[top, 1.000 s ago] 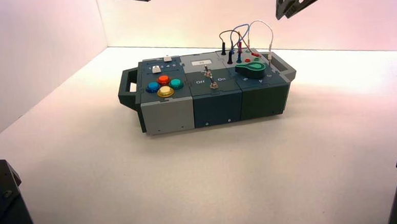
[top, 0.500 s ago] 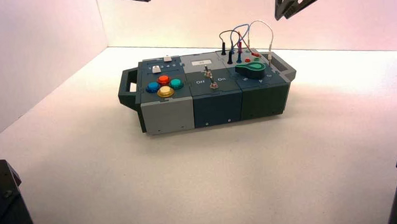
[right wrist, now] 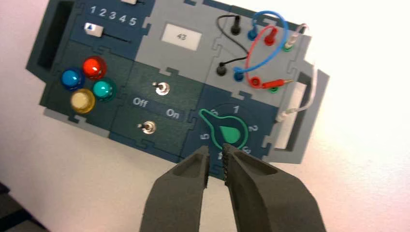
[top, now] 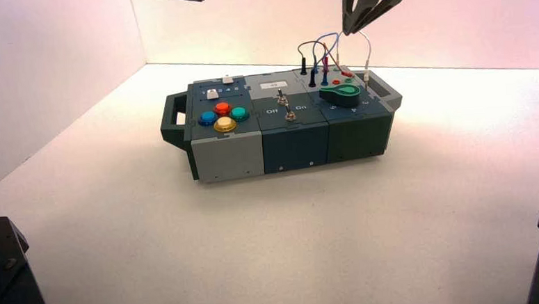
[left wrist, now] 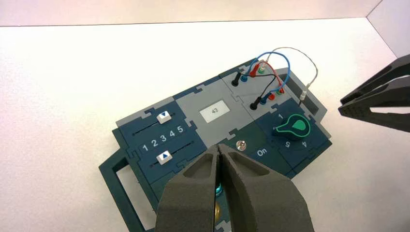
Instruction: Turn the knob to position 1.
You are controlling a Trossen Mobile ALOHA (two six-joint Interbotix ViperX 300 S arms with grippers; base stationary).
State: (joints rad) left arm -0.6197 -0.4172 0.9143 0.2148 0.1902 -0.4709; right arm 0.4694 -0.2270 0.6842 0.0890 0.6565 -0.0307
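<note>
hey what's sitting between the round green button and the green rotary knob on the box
The two metal toggle switches, with the Off and On lettering; the right wrist view shows them between button and knob.

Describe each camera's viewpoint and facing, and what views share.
High view: above and behind the arms, facing down at the box; both pincers' tips and both arms' dark parts show.
Left wrist view: on the left arm, over the box; left pincer, right pincer beyond.
Right wrist view: on the right arm, over the box; right pincer.
Both wrist views share the knob.
</note>
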